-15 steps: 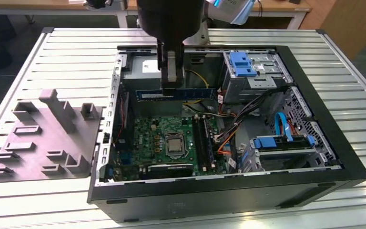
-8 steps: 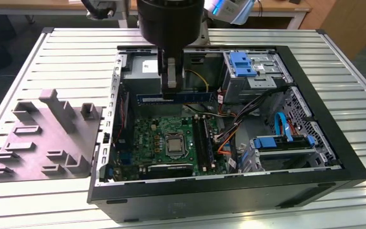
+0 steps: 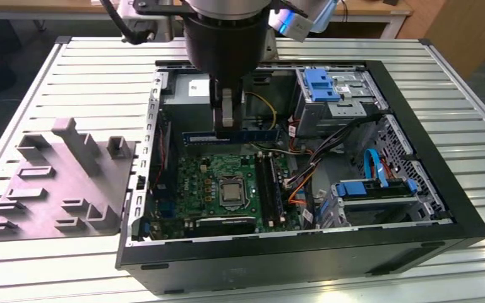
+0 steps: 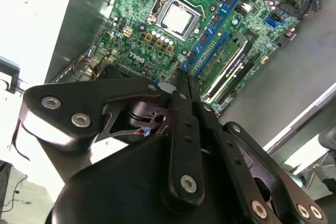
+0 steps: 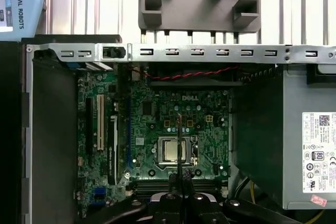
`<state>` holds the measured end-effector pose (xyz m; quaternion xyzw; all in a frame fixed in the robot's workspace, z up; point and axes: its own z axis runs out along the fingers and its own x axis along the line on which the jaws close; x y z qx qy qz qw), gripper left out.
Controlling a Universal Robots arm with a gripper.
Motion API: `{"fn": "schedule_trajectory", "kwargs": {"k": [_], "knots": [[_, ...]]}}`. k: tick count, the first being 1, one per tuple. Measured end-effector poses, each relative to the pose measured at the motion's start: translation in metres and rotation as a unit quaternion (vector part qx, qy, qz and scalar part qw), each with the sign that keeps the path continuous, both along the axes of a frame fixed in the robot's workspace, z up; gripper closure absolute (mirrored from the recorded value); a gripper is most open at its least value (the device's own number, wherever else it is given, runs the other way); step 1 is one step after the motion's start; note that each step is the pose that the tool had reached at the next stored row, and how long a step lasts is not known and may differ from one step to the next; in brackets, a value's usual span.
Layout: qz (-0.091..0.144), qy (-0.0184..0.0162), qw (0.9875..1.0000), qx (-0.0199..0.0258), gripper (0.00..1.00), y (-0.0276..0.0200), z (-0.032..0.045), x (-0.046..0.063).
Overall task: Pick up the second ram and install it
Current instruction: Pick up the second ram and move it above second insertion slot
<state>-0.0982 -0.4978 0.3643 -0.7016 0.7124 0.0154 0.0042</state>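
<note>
- Firstly, we mark one grey fixture plate [image 3: 57, 183] at the exterior view's left.
- Next, one open computer case [image 3: 310, 260] holds one green motherboard [image 3: 200, 183] with one processor socket [image 3: 228, 191].
- Over this board, one gripper [image 3: 224, 129] has its fingers clamped on the second ram [image 3: 255, 135], one level dark-blue stick.
- Rightmost, we count two blue drive brackets [image 3: 321, 83] [image 3: 369, 188].

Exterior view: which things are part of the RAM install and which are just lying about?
In the job: second ram, held inside the case; gripper, jaws shut on it; green motherboard; its black memory slots.
Lying about: grey moulded tray beside the case; power supply; blue drive-bay latch; blue cable.
</note>
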Motion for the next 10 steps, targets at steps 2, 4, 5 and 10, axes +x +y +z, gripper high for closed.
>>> {"fn": "schedule_trajectory", "kwargs": {"k": [2,4,5,10], "knots": [[0.000,0.0000,1.0000,0.0000,0.88,0.0000,-0.0036,0.000],[0.000,0.0000,1.0000,0.0000,0.88,0.0000,-0.0072,0.000],[0.000,0.0000,1.0000,0.0000,0.88,0.0000,-0.0090,0.000],[0.000,0.0000,1.0000,0.0002,0.88,0.0005,-0.0180,-0.001]]}}
